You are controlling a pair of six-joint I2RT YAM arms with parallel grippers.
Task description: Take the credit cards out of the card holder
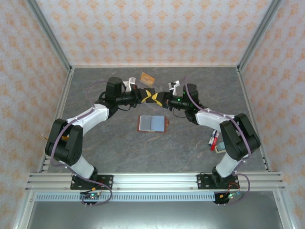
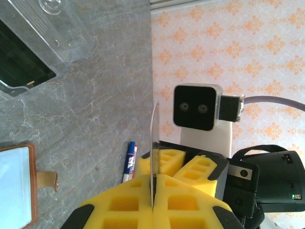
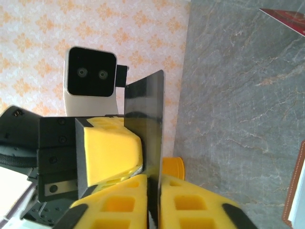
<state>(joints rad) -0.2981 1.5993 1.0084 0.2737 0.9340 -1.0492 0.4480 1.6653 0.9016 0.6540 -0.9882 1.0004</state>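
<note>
Overhead, open card holder (image 1: pixel 151 123), wrist views, both jaws pinching black card (image 3: pixel 145 109).

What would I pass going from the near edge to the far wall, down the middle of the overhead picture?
From near to far: metal rail → open card holder → left gripper and right gripper, both pinching one black card → tan-orange card → patterned back wall.

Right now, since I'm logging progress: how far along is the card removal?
Done: a tan-orange card and at least one other lie on the table, outside the open card holder. In hand: a black card, pinched by both the left gripper and right gripper. Left: set it down; whether the holder holds more cards, I cannot tell.
</note>
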